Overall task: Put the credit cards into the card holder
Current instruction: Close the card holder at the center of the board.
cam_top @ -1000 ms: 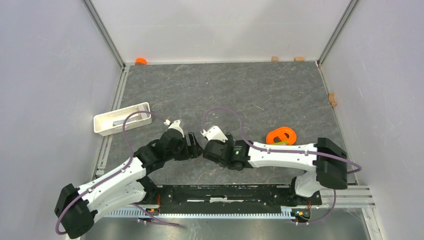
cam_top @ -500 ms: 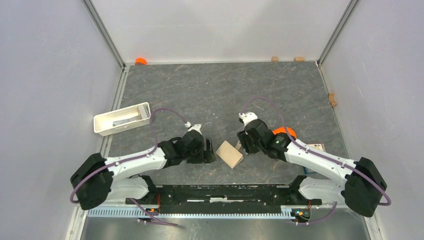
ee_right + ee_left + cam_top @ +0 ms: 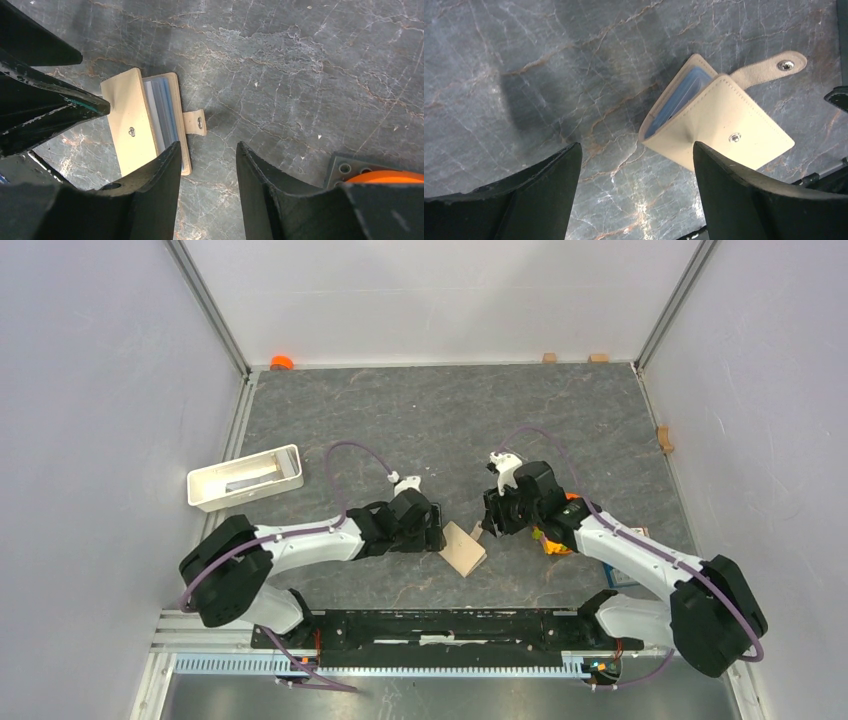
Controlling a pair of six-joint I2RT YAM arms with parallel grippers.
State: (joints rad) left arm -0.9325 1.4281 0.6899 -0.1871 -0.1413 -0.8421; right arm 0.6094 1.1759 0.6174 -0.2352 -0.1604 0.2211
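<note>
The beige card holder (image 3: 462,548) lies on the stone table between my two grippers, partly unfolded, its snap tab (image 3: 769,70) sticking out. Blue-grey pockets (image 3: 684,97) show inside it; I cannot tell whether a card sits in them. My left gripper (image 3: 436,530) hovers just left of the card holder (image 3: 724,125). Its jaws (image 3: 636,147) stand wide open over bare table. My right gripper (image 3: 490,518) hangs just right of the card holder (image 3: 132,125), open (image 3: 208,145) with a narrower gap and nothing in it. No credit cards show plainly in any view.
A white tray (image 3: 245,477) stands at the left edge. An orange ring piece (image 3: 555,542) on a grey studded plate (image 3: 350,167) lies under the right arm. A small orange thing (image 3: 281,362) and wooden blocks (image 3: 548,357) sit along the back wall.
The grippers were pressed together over the middle a second ago. They have drawn apart, and the card holder now lies bare on the table. The right jaws have narrowed.
</note>
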